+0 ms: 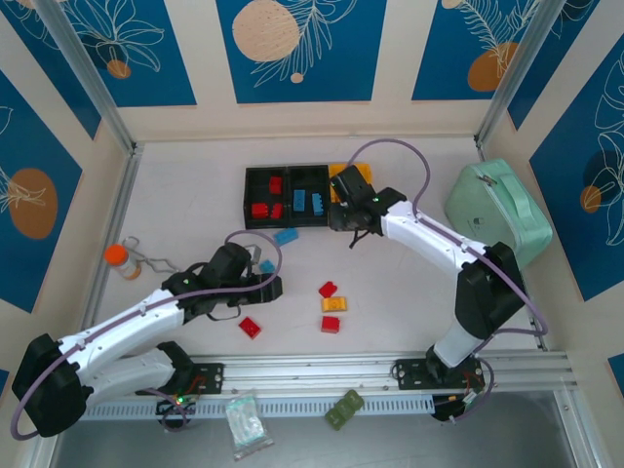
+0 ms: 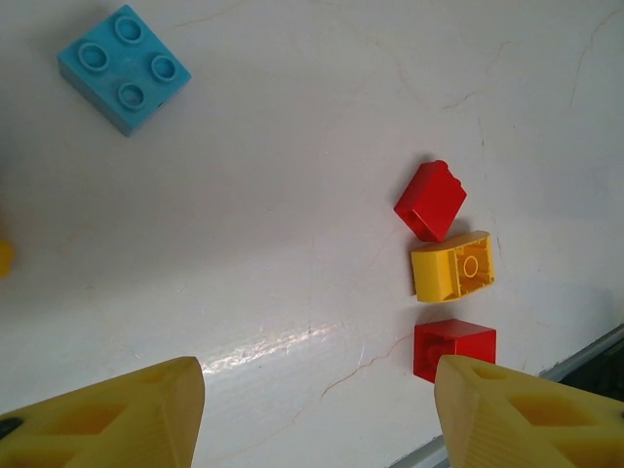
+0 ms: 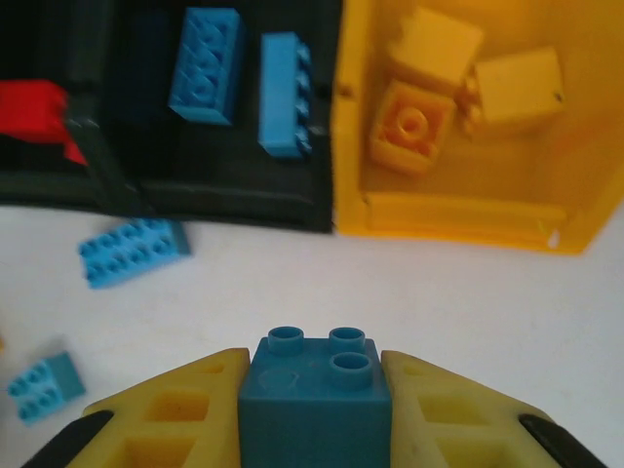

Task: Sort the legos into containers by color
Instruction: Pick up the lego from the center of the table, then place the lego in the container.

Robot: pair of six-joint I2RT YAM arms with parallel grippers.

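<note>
While the right gripper (image 3: pixel 312 382) pinches a dark blue brick (image 3: pixel 314 414) at the bottom centre of its wrist view, the yellow bin (image 3: pixel 458 216) with yellow bricks (image 3: pixel 414 127) sits upper right. The left gripper (image 2: pixel 317 414) has its jaws spread above the table (image 2: pixel 292 244), with a red brick (image 2: pixel 430 200) at the right.

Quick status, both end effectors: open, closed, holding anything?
Left end effector: open, holding nothing.
Right end effector: closed on a dark blue lego brick.
</note>
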